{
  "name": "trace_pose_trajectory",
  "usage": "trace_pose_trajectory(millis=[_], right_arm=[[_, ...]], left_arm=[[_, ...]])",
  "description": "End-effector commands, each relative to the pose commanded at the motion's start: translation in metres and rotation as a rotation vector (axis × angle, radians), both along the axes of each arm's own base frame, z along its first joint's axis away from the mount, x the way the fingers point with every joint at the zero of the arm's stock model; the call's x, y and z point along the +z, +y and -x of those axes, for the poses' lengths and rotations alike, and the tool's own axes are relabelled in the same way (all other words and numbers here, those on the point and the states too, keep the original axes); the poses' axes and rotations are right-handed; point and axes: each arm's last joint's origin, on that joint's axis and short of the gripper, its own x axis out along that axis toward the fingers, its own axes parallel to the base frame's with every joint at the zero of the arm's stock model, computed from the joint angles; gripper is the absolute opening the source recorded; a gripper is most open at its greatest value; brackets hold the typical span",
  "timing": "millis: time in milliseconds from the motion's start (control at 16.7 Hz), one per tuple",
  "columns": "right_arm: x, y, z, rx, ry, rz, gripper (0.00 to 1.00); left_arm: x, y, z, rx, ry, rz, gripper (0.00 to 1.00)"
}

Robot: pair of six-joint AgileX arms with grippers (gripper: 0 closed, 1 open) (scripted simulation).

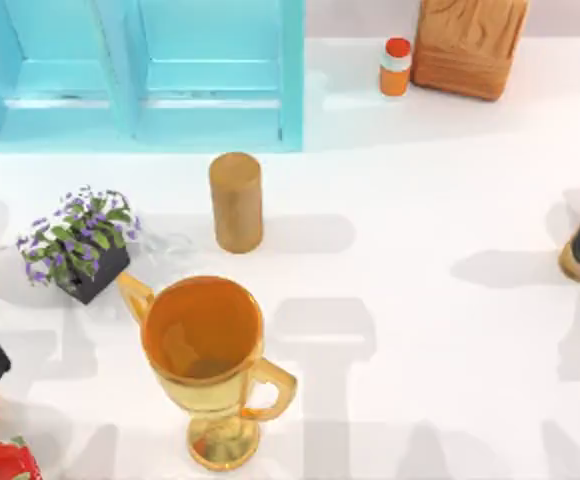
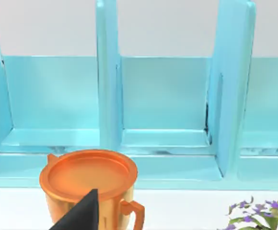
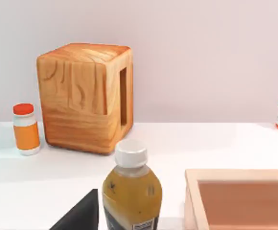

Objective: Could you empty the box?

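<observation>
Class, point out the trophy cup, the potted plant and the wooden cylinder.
Trophy cup [image 1: 202,330], top view, inside its bowl.
Potted plant [image 1: 75,235], top view, on its leaves.
Wooden cylinder [image 1: 236,205], top view, on its side.

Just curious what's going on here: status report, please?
Left pincer at table's left, facing the gold cup. Right pincer at table's right, by the yellow bottle. Box beside that bottle; contents hidden.

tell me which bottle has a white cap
The yellow-brown bottle beside the wooden box; the small orange bottle by the wooden block has a red cap.
</observation>
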Motion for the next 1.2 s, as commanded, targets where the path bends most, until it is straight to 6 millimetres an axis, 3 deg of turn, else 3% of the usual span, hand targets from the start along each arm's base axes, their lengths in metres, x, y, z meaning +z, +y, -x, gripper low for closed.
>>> trace_pose_trajectory(millis=[300,600,900,1200], right_arm=[[0.01,-0.003,0.0,-0.025,0.064,0.024,1.0],[0.048,-0.015,-0.014,-0.104,0.37,0.101,1.0],[0.083,-0.044,-0.058,-0.146,0.828,0.138,1.0],[0.089,-0.091,-0.113,-0.101,1.262,0.087,1.0]], left_arm=[[0.0,0.0,0.0,0.0,0.0,0.0,1.0],[0.0,0.0,0.0,0.0,0.0,0.0,1.0],[0.0,0.0,0.0,0.0,0.0,0.0,1.0],[0.0,0.0,0.0,0.0,0.0,0.0,1.0]])
